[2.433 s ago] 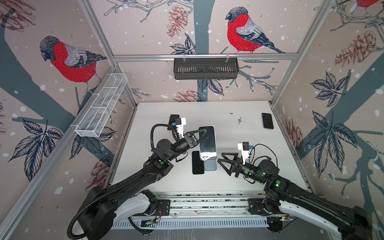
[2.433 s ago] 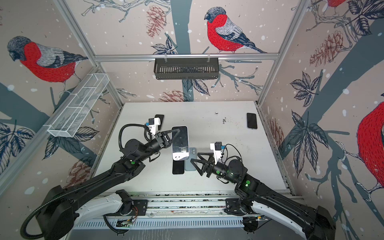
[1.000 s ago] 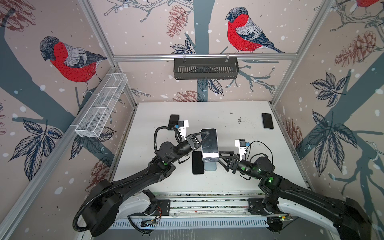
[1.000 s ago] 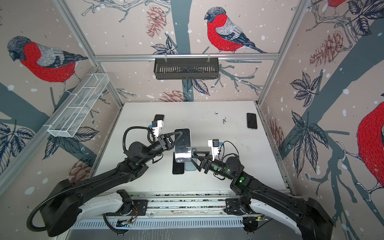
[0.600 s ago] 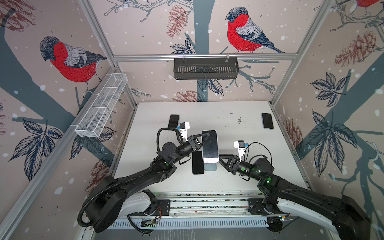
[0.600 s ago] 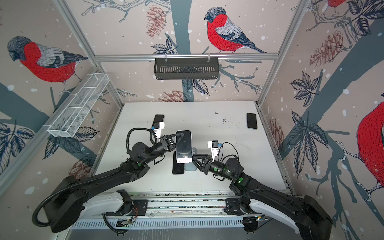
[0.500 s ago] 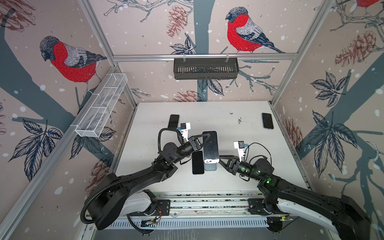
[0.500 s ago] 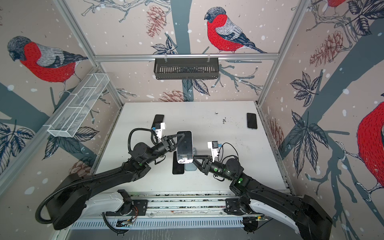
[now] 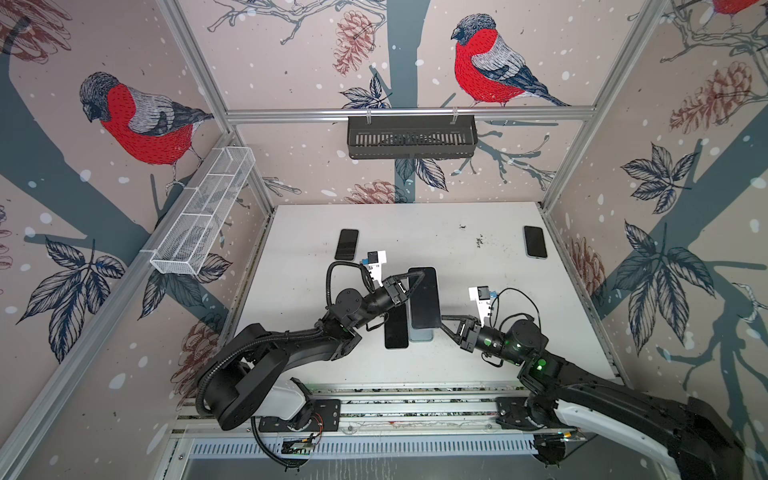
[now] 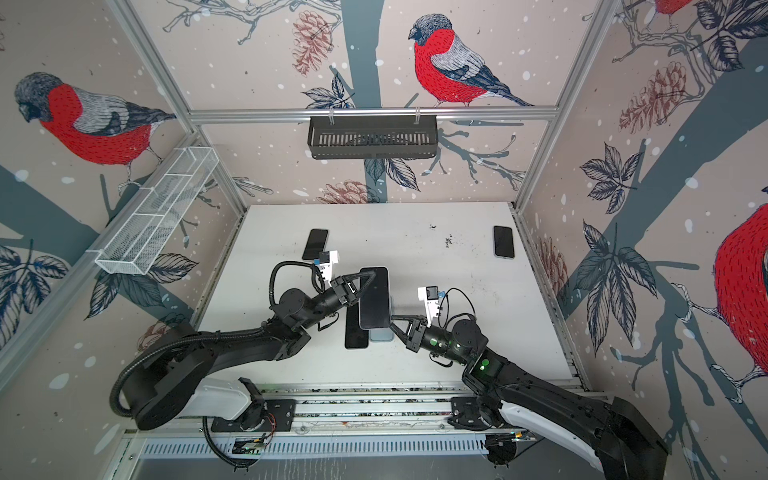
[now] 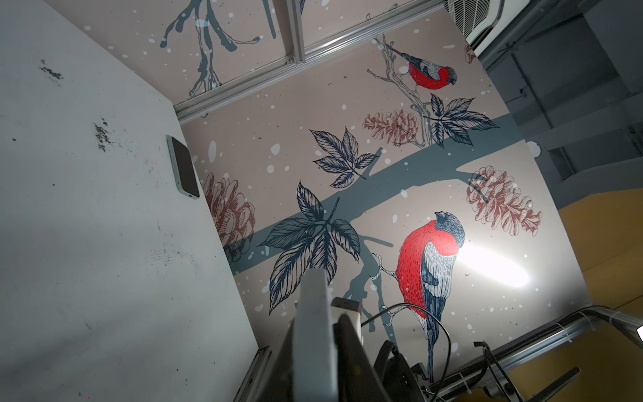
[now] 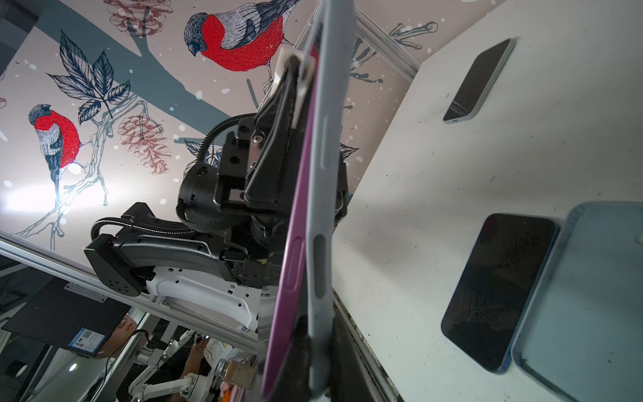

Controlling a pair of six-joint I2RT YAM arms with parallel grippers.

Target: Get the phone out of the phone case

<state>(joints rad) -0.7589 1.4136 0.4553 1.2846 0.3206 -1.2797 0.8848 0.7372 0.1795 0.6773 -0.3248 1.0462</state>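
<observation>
I see the phone [image 9: 424, 297] held in the air above the middle of the bench [image 9: 490, 270], somewhat toward the front edge, with its dark screen upward in both top views. The right end effector [image 9: 444, 323] is at its near end. The left end effector [image 9: 409, 282] is at its left long edge. In the right wrist view one white pad [image 12: 302, 75] lies against the purple side, but I cannot tell whether this end effector clamps. The grey phone case [image 12: 323, 195] runs along the purple edge, on the side facing the bench. Directly below, on the bench, lie a dark phone [image 9: 395, 332] and a pale blue item [image 9: 419, 336], touching each other.
</observation>
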